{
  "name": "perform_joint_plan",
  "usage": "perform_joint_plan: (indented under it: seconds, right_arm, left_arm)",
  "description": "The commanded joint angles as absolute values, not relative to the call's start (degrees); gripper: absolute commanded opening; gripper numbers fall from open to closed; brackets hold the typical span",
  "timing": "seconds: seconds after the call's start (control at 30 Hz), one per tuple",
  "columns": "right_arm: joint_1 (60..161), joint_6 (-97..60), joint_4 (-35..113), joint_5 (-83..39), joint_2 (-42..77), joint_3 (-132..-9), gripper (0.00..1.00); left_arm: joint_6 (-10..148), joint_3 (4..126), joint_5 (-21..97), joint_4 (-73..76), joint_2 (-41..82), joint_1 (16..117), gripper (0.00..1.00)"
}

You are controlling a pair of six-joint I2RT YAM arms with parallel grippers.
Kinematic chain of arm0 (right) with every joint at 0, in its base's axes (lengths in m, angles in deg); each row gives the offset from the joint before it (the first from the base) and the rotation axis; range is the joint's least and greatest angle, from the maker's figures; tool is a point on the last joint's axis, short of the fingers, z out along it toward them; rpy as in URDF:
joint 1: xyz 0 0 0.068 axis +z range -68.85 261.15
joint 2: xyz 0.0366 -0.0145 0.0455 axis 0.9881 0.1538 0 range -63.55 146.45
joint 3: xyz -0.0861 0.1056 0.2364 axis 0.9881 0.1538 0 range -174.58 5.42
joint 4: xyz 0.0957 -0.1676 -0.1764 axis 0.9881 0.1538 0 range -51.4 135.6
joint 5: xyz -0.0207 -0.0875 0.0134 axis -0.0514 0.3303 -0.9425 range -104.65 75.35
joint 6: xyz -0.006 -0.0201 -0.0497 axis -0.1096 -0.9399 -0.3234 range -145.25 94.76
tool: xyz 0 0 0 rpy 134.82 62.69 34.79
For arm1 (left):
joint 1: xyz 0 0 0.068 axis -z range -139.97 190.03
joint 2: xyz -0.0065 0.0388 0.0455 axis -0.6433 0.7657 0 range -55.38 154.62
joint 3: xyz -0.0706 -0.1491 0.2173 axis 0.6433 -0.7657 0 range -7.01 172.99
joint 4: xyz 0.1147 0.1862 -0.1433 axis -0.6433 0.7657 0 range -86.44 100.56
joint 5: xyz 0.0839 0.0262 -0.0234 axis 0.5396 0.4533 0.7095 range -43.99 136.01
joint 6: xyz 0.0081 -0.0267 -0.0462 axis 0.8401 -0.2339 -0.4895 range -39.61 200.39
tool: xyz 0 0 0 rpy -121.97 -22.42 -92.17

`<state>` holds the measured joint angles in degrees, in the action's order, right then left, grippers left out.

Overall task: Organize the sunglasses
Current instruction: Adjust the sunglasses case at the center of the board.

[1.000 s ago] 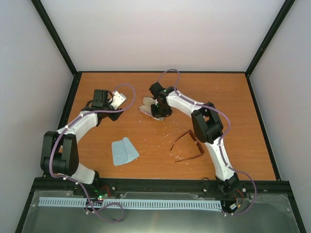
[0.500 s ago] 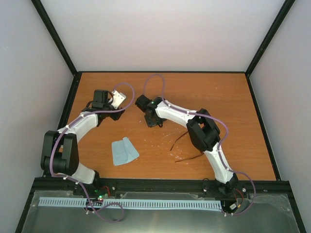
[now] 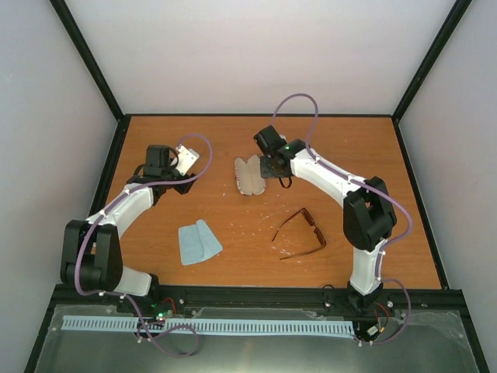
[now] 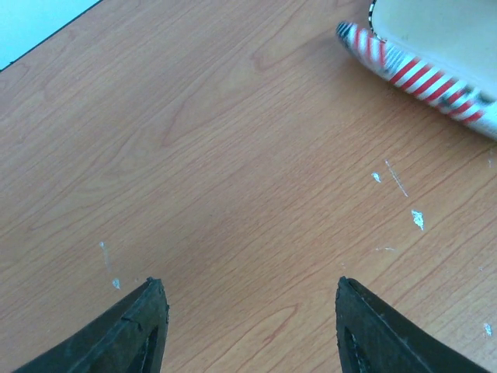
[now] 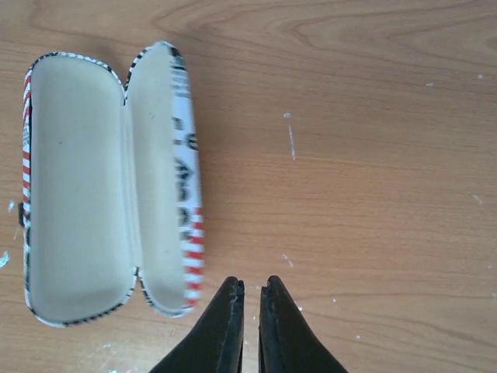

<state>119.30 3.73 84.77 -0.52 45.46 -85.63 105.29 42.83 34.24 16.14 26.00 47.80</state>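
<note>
The right fingers [image 5: 225,326], together and empty, have drawn back from the case [image 5: 78,186], now lying open; left fingers [image 4: 132,334] apart. Next, sunglasses [image 3: 301,233] can go in.

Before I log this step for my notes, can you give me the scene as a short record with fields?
glasses case: open, empty, lying on the table
sunglasses: on the table, arms unfolded, apart from the case
blue cloth: on the table, nothing touching it
left tool: open, holding nothing
right tool: shut, empty, beside the case
</note>
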Motion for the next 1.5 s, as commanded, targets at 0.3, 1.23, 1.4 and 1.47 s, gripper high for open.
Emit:
perform_joint_plan:
  seconds: [0.3, 1.23, 1.4, 1.47]
  right_arm:
    - [117.98, 2.28, 81.45, -7.84, 54.94, -92.51, 0.07]
    - [118.24, 6.65, 83.82, -20.33, 38.70, -83.83, 0.30]
    - [123.71, 5.39, 90.59, -26.33, 36.12, -81.81, 0.32]
    - [124.73, 7.29, 91.60, -27.42, 35.41, -79.07, 0.34]
  left_arm:
    - [104.78, 43.05, 35.55, 16.99, 24.48, 47.33, 0.60]
    - [137.26, 45.69, 17.17, 44.46, 22.78, 42.30, 0.58]
    - [139.42, 46.54, 19.88, 44.17, 24.77, 40.15, 0.55]
    - [140.14, 47.48, 18.73, 45.75, 26.00, 39.53, 0.54]
